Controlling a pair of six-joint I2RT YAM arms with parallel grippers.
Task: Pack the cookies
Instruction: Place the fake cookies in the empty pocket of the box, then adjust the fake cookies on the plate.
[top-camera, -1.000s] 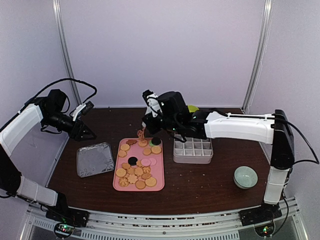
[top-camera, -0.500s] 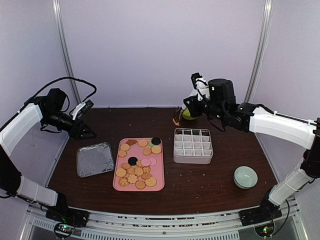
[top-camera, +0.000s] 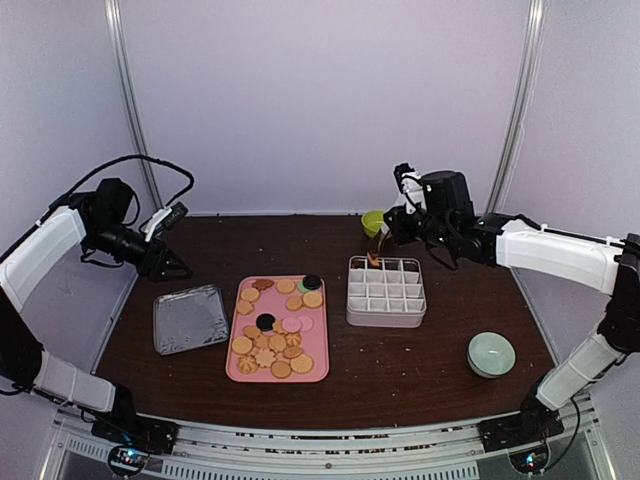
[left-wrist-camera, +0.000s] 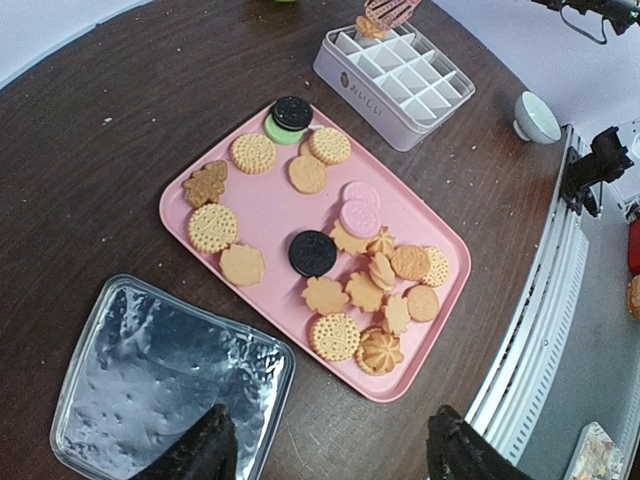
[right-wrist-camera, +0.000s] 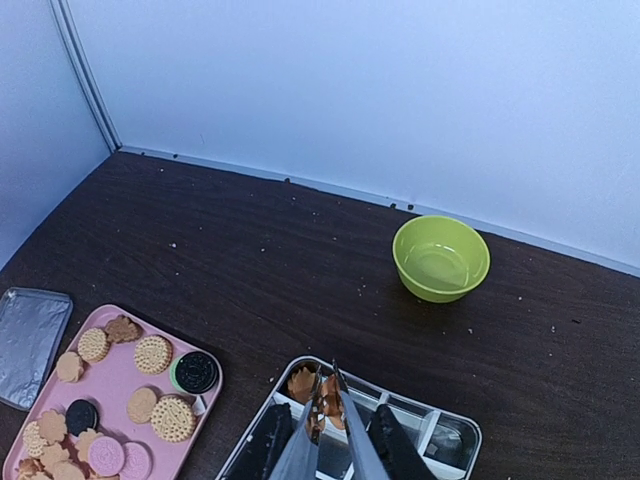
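Right wrist view: your right gripper (right-wrist-camera: 330, 442) tight on the tongs (right-wrist-camera: 352, 448), a cookie (right-wrist-camera: 327, 393) in their tips; left gripper (left-wrist-camera: 330, 450) wide, empty.

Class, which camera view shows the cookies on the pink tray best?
The left wrist view: the cookies lie large and unobstructed on the pink tray, shapes clear. The top view shows them all, but small. The right wrist view cuts off part of the tray at its lower left edge.

Soft, even light fills every view, leaving only faint shadows on the dark desk (top-camera: 420, 372). The foil tray (left-wrist-camera: 150, 370) glints with glare; the left wrist view bends at its edges.
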